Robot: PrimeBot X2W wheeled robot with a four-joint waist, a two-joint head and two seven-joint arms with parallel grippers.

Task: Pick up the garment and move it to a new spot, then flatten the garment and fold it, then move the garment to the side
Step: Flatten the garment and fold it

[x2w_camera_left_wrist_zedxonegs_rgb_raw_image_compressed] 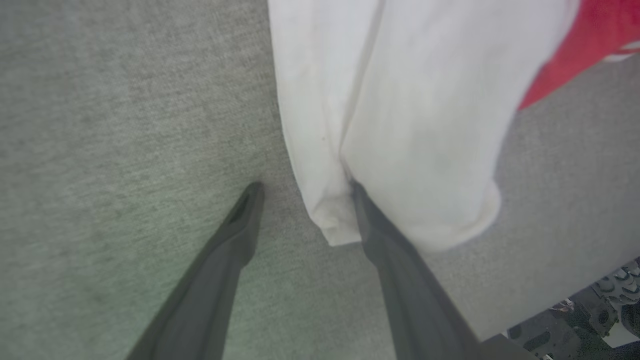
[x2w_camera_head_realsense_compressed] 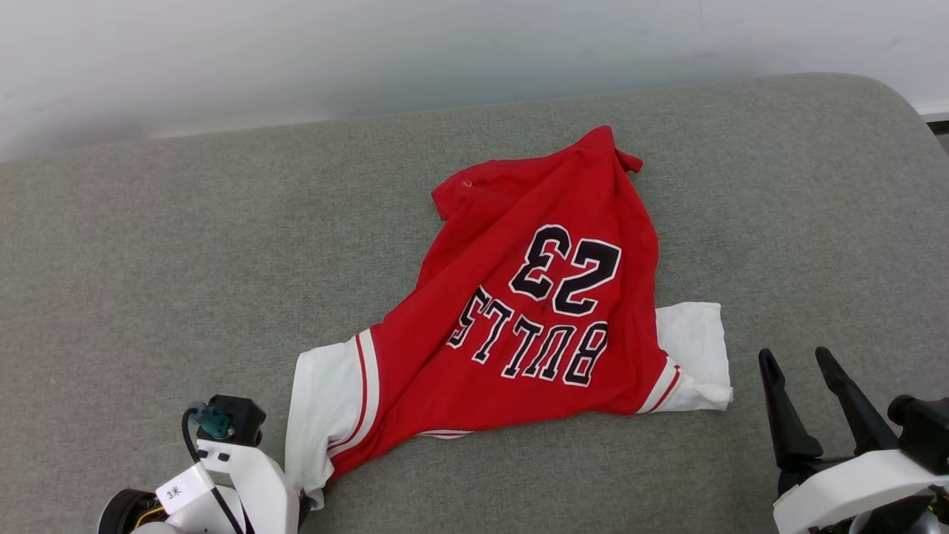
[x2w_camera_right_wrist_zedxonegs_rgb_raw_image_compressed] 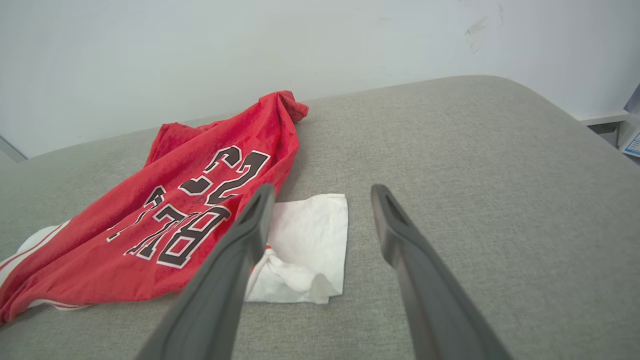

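Garment (x2w_camera_head_realsense_compressed: 534, 297) rumpled mid-cushion (x2w_camera_head_realsense_compressed: 148, 259); left hand (x2w_camera_left_wrist_zedxonegs_rgb_raw_image_compressed: 306, 189) spread astride near-left sleeve (x2w_camera_left_wrist_zedxonegs_rgb_raw_image_compressed: 400, 125) hem, right hand (x2w_camera_right_wrist_zedxonegs_rgb_raw_image_compressed: 324, 189) released near right sleeve (x2w_camera_right_wrist_zedxonegs_rgb_raw_image_compressed: 310, 225); probably flattening, next pinch both sleeves.

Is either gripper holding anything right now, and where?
Nothing is gripped. The left gripper stands open at the white sleeve's edge; right gripper open, clear of the jersey.

Likely a bare test room or lab rather than a home. Ahead of the right gripper (x2w_camera_right_wrist_zedxonegs_rgb_raw_image_compressed: 322, 189), a grey fabric-covered worktop (x2w_camera_right_wrist_zedxonegs_rgb_raw_image_compressed: 475, 175) with a rounded corner runs to a plain white wall (x2w_camera_right_wrist_zedxonegs_rgb_raw_image_compressed: 200, 50) bearing a scuff (x2w_camera_right_wrist_zedxonegs_rgb_raw_image_compressed: 472, 27). Right of the left gripper (x2w_camera_left_wrist_zedxonegs_rgb_raw_image_compressed: 306, 186), below the worktop's edge, lies blurred dark gear (x2w_camera_left_wrist_zedxonegs_rgb_raw_image_compressed: 600, 310).
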